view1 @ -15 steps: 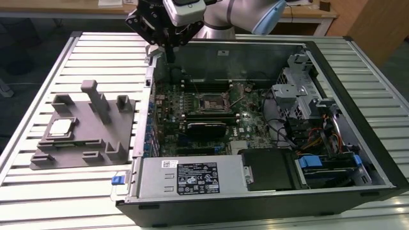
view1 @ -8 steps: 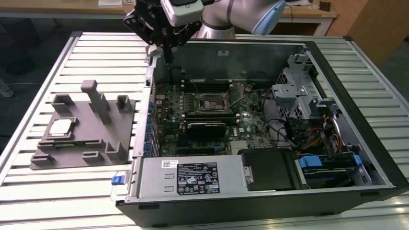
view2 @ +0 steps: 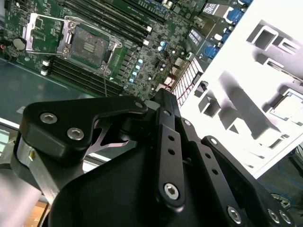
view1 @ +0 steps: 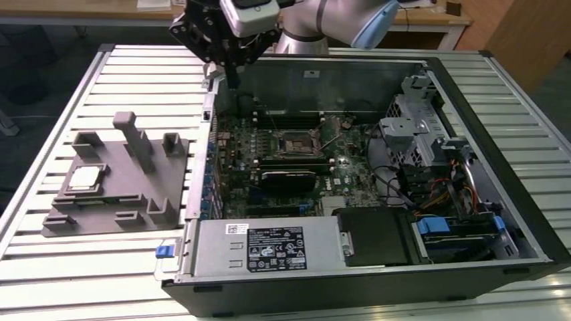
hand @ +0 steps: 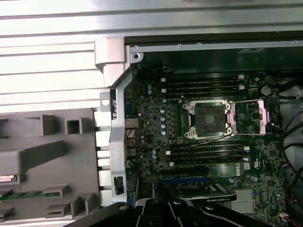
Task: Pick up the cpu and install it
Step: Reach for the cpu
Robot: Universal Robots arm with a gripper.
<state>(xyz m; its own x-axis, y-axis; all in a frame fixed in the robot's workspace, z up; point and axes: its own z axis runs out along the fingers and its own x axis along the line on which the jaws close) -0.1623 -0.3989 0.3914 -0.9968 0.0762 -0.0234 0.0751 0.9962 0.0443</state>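
One cpu [view1: 85, 178] lying in its fixture block [view1: 125, 184].
Exterior view: the pincer [view1: 233, 81] is hovering above the computer case [view1: 357, 281], well apart from the cpu, its fingers shut. Second wrist view: the socket [view2: 90, 45] is sitting open; approaching squarely seems wise.

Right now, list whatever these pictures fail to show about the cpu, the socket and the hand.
- cpu: exterior view, too small to tell its orientation mark.
- socket: first wrist view, contacts too fine to judge.
- fixture: second wrist view, bleached by glare and cut off by the edge.
- hand: exterior view, its upper part runs off the top edge.
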